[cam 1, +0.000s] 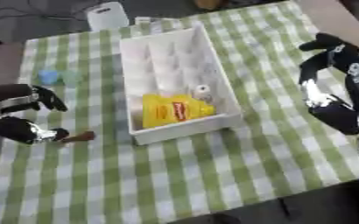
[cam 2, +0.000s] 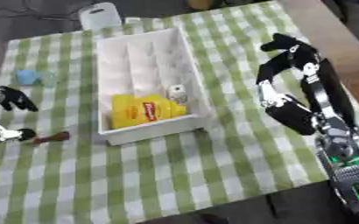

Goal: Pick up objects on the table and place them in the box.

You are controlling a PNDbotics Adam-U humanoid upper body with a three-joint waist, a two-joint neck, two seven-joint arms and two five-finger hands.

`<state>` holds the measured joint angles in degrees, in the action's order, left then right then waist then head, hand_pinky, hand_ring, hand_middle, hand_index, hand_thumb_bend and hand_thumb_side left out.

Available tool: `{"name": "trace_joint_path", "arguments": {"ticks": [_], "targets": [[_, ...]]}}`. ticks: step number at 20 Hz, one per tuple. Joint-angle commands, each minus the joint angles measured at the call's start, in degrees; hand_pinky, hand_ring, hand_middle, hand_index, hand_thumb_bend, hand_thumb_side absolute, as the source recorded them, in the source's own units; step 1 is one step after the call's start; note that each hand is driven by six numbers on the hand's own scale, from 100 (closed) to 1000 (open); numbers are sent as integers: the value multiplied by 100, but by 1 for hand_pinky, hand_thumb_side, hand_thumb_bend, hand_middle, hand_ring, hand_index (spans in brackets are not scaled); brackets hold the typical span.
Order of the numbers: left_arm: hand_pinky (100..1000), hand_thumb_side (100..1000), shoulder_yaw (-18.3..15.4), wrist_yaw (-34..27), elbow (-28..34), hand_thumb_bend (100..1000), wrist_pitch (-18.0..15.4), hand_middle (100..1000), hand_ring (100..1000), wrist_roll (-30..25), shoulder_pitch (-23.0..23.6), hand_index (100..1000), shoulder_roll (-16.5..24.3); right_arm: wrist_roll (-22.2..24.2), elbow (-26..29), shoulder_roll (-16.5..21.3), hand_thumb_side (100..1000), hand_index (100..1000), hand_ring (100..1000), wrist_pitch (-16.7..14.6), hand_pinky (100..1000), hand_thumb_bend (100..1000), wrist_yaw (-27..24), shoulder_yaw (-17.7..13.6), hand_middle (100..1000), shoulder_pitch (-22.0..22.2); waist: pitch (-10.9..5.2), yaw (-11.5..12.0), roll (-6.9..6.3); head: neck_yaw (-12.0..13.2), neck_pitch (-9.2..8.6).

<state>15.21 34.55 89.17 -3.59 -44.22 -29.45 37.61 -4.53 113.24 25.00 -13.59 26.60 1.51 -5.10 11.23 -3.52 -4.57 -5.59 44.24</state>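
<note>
Green-and-white checked cloth (cam 1: pixel 213 175) covers the table, with a white box (cam 1: pixel 221 76) lying near its middle, long side running away from the robot. Inside the box, at its near end, sit a yellow packet (cam 1: pixel 171 111) with a red label and a small white round thing (cam 1: pixel 202 90) just beyond it.

3 things look left to collect, all on the cloth left of the box: a small brown piece (cam 1: pixel 81 137) near the box's near corner, and a pale blue lump (cam 1: pixel 49 77) with a pale green one beside it farther back (what any of them is, I cannot make out).

My reading is that the step in hand is the pick-up of the brown piece. The left hand (cam 1: pixel 26 129) comes in from the left edge with its fingers curled; the hand does not hold the piece yet, though whether the lower fingertip touches its left end I cannot tell. The next move would call for gripping the piece, lifting clear of the cloth, carrying right over the box wall and letting go in a free part of the box.

The right hand (cam 2: pixel 286 98) hangs over the cloth right of the box, fingers bent downward and holding nothing, apart from the box.
</note>
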Motion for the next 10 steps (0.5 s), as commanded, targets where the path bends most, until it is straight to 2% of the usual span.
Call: {"name": "trace_joint_path", "arguments": {"ticks": [1,3,7,10], "targets": [[792,576,-5,171,-1,477,-6,773,829,41,-74,853,59,10,136,129,497,939,609,-12,563,100,-38,-9,726,-62,-192,1,-58,26,-12],[793,512,-17,262,-32,444,-4,767,830,70,-88,847,50,6,136,131,494,939,609,-15,564,100,-39,-12,726,-64,-191,4,-55,106,-12],[795,455,-31,420,-99,416,-15,771,831,115,-126,850,17,7,136,131,495,939,609,-18,564,100,-40,-11,726,-68,-186,11,-55,162,-12],[794,450,-31,516,-166,420,-23,771,830,123,-175,852,-22,6,136,130,492,939,610,-16,564,100,-37,-12,726,-72,-179,13,-57,270,-12]]}}
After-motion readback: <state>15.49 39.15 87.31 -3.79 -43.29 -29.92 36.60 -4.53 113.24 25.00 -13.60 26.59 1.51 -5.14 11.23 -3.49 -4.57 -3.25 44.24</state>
